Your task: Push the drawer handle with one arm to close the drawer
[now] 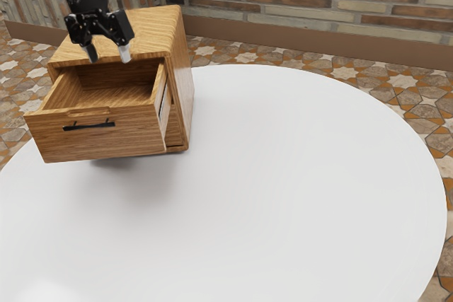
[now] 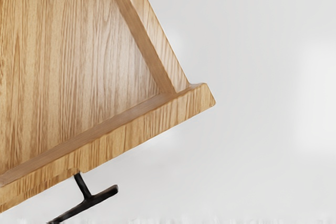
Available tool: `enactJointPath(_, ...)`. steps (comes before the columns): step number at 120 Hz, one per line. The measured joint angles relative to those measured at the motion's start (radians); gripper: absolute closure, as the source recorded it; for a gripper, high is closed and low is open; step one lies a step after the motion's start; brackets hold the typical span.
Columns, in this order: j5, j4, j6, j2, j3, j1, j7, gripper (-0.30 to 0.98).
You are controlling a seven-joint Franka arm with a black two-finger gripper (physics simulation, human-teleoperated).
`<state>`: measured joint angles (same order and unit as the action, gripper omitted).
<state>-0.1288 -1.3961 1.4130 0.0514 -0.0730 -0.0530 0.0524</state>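
The wooden cabinet [image 1: 152, 25] stands on the white round table [image 1: 283, 175], and its drawer [image 1: 106, 139] is pulled out from the cabinet's front. The black handle [image 1: 89, 125] is on the drawer's outer face, the face that looks away from the cabinet. I see the claw [image 1: 109, 55] in the air, near the cabinet's front top edge, apart from the handle. It is wide, its two fingers [image 1: 125, 53] pointing downward.
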Motion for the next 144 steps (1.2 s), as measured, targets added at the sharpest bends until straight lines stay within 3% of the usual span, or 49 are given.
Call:
enactJointPath(10,0.018,-0.061,0.014,-0.045,0.016,-0.02,-0.002,0.0)
enactJointPath(15,0.026,-0.146,0.023,-0.137,0.059,-0.062,-0.004,0.0)
enactJointPath(18,0.035,-0.249,0.034,-0.245,0.093,-0.079,-0.006,0.0)
enactJointPath(24,0.034,-0.487,0.052,-0.545,0.277,-0.177,-0.011,0.0)
enactJointPath(28,0.008,-0.576,0.041,-0.705,0.4,-0.279,-0.015,0.0)
enactJointPath(32,-0.019,-0.656,0.027,-0.819,0.464,-0.345,-0.02,0.0)
enactJointPath(44,-0.031,-0.882,0.019,-0.948,0.404,-0.41,-0.031,0.1)
enactJointPath(52,-0.024,-0.953,0.027,-0.943,0.377,-0.412,-0.037,0.21)
enactJointPath(67,-0.024,-0.997,0.061,-0.911,0.323,-0.318,-0.057,0.45)
enactJointPath(83,-0.05,-0.999,0.136,-0.849,0.308,-0.268,-0.097,0.59)
enactJointPath(110,-0.056,-0.886,0.272,-0.663,0.286,-0.264,-0.15,0.68)
enactJointPath(144,-0.009,-0.866,0.337,-0.577,0.255,-0.265,-0.194,0.7)
